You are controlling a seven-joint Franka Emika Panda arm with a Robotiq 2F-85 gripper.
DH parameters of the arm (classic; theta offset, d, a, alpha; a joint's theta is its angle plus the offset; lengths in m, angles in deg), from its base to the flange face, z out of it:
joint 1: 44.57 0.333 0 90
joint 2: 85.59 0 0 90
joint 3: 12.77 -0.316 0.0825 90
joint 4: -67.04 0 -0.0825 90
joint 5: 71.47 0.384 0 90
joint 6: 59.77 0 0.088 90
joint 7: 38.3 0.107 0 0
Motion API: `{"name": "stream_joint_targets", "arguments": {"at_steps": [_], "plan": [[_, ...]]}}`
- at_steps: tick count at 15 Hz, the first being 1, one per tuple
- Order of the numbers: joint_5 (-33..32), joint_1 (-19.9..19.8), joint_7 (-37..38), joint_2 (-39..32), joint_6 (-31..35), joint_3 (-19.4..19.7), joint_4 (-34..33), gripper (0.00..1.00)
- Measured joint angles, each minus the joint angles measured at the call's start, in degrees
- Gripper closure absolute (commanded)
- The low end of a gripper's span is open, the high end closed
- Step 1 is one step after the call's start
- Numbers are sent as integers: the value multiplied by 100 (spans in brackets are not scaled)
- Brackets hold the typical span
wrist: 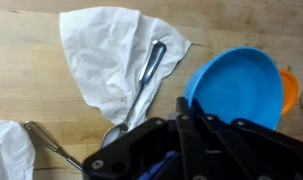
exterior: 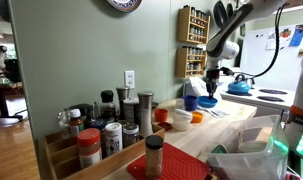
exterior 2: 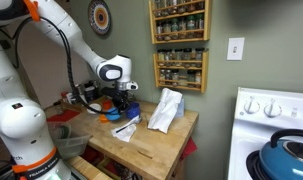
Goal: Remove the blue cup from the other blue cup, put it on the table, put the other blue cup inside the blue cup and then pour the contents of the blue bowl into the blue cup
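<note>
In the wrist view the blue bowl (wrist: 236, 85) fills the right side, close under the camera. My gripper (wrist: 181, 125) has its fingers close together at the bowl's left rim and looks shut on it. A bit of blue (wrist: 164, 161) shows under the fingers; I cannot tell whether it is a blue cup. In both exterior views the gripper (exterior: 212, 76) (exterior 2: 118, 96) hangs low over the table (exterior: 241, 125) (exterior 2: 151, 145), just above blue cups (exterior: 191, 102) (exterior 2: 131, 108). Whether one cup sits inside the other is too small to tell.
An orange bowl (wrist: 289, 90) (exterior: 198, 117) sits beside the blue bowl. A crumpled white napkin (wrist: 116, 55) (exterior 2: 166, 110) with a spoon (wrist: 143, 85) lies on the table. Spice jars (exterior: 111, 130) crowd the near end. A blue kettle (exterior: 238, 87) (exterior 2: 286, 160) stands on the stove.
</note>
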Motion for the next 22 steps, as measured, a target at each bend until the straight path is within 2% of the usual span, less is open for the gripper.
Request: {"name": "stream_joint_targets", "arguments": {"at_steps": [4, 6, 10, 11, 22], "plan": [[304, -4, -25, 4, -4, 71, -223, 99], [410, -14, -25, -3, -4, 94, -334, 95], [444, -21, -25, -17, -4, 105, -407, 95], [445, -21, -25, -19, -4, 105, -407, 99], [448, -199, 378, -303, 67, 167, -738, 99]]}}
